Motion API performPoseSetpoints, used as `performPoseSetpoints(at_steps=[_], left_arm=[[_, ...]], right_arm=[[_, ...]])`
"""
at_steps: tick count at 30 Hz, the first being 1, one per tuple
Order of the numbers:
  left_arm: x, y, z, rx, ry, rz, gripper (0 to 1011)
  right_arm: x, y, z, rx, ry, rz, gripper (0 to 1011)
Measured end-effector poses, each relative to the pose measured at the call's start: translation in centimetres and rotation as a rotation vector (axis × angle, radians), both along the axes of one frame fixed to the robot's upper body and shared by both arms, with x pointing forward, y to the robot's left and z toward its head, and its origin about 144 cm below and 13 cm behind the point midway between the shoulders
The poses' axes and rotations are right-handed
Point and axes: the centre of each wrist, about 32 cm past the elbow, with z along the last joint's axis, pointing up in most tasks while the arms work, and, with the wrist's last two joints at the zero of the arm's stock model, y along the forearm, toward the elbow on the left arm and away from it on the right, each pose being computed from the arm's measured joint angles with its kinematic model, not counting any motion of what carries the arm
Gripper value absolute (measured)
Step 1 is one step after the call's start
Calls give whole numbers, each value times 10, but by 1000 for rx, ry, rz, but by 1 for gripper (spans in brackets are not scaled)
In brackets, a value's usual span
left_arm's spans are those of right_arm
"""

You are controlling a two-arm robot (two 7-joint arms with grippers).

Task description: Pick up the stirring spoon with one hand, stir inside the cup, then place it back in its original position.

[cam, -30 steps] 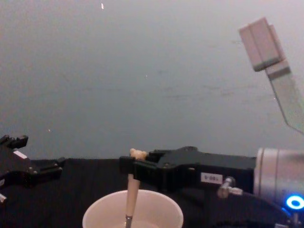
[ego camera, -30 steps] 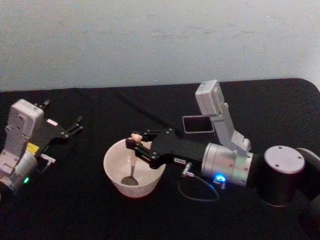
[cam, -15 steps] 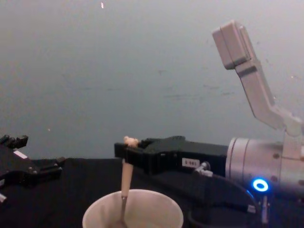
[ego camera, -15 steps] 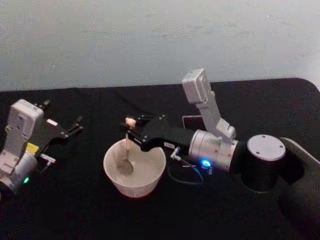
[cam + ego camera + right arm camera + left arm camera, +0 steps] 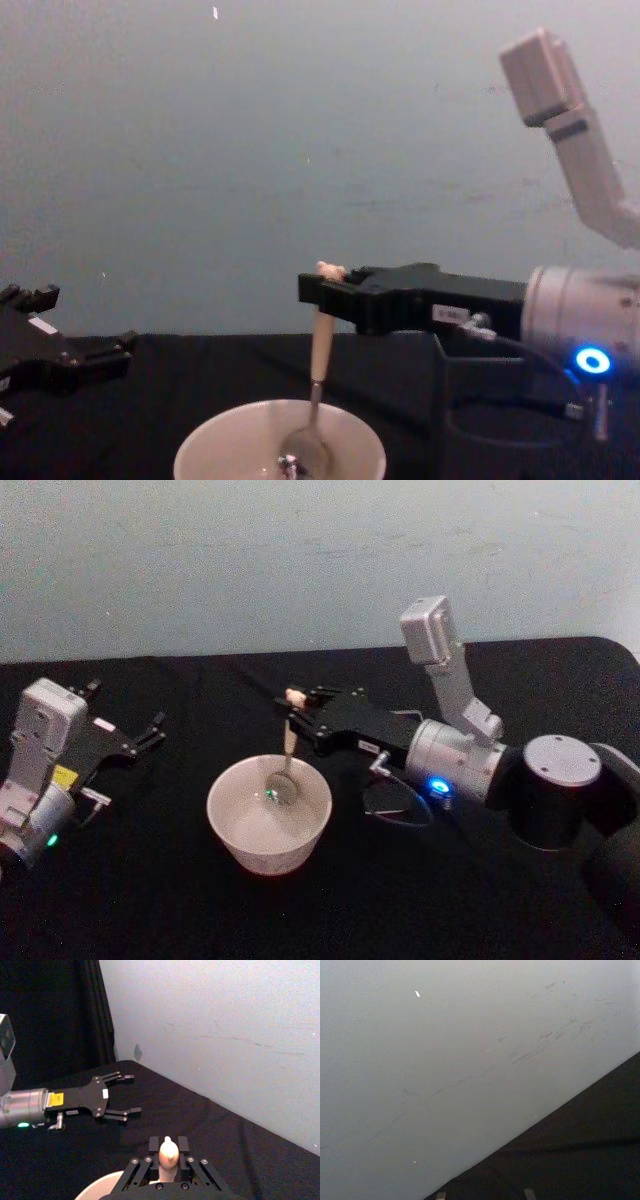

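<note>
Beige-handled, bear-topped stirring spoon hangs nearly upright, clenched in the jaws of the right gripper, its metal bowl inside the round cream cup; the left gripper idles spread-jawed near the left edge of the tabletop.

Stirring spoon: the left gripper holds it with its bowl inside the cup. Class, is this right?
No. The head view shows the right gripper holding the stirring spoon, its bowl inside the cup; the left gripper sits apart.
</note>
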Motion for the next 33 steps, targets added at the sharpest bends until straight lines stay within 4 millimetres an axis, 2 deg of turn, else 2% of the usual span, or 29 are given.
performPoseSetpoints(at_steps=[7, 14, 22, 33], left_arm=[[0, 0, 0, 0, 0, 0, 1001], [0, 0, 0, 0, 0, 0, 1001], [0, 0, 0, 0, 0, 0, 1001], [0, 0, 0, 0, 0, 0, 1001]], right_arm=[[-13, -19, 4, -9, 3, 23, 214], [-27, -26, 6, -10, 27, 63, 214], [-35, -18, 8, 13, 55, 90, 214], [-32, -9, 12, 37, 70, 72, 214]])
